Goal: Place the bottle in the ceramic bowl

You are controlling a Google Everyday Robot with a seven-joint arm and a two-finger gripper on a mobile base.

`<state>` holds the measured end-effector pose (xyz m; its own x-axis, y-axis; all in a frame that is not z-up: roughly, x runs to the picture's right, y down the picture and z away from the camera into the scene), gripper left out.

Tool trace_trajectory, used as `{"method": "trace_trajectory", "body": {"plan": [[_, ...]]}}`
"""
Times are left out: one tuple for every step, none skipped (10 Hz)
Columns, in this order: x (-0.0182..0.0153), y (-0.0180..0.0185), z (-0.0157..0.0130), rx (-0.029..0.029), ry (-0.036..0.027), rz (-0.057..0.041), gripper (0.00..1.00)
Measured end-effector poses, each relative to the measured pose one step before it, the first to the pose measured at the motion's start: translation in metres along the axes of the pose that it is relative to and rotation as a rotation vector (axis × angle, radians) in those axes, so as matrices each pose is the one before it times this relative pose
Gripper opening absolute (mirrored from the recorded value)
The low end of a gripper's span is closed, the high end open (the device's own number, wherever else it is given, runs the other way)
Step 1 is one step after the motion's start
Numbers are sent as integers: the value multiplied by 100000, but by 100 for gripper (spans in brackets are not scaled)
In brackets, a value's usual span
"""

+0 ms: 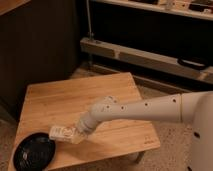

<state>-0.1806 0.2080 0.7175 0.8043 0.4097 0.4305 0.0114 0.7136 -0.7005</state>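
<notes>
Blond wood planks make up the tabletop (pixel 60 100), a low square table standing on a speckled floor (pixel 170 150). The robot's white arm (pixel 145 107) reaches in from three o'clock, crossing the tabletop's near right part and bending down toward its near-left area. At the arm's end the gripper (pixel 77 135) sits over the wood, at roughly seven o'clock from the tabletop's middle. It is clenched; its tip meets the bottle (pixel 62 133), so the two appear to touch.

The bottle lies on its side, pale and translucent with a light label, its long axis running roughly from nine to three o'clock. It is held clear of the tabletop, close to the near edge.

The ceramic bowl (pixel 34 152), round, shallow and glossy black, sits at the tabletop's near-left corner, at about seven o'clock from the bottle. Bottle and bowl are just beside each other but apart.

Behind the table, at twelve o'clock, a dark cabinet front (pixel 45 45) and a low shelf rail (pixel 145 55) fill the background.
</notes>
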Motion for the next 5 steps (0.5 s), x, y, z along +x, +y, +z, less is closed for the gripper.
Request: {"method": "trace_trajectory", "body": {"plan": [[-2154, -100, 758, -2283, -650, -4364, 0], [-2237, 144, 1040, -3225, -386, -5306, 0], [-2444, 703, 1328, -4768, -152, -7116, 0], [-1444, 493, 958, -3877, -476, -5274, 3], [-1381, 570, 1017, -6763, -1167, -7247, 10]]}}
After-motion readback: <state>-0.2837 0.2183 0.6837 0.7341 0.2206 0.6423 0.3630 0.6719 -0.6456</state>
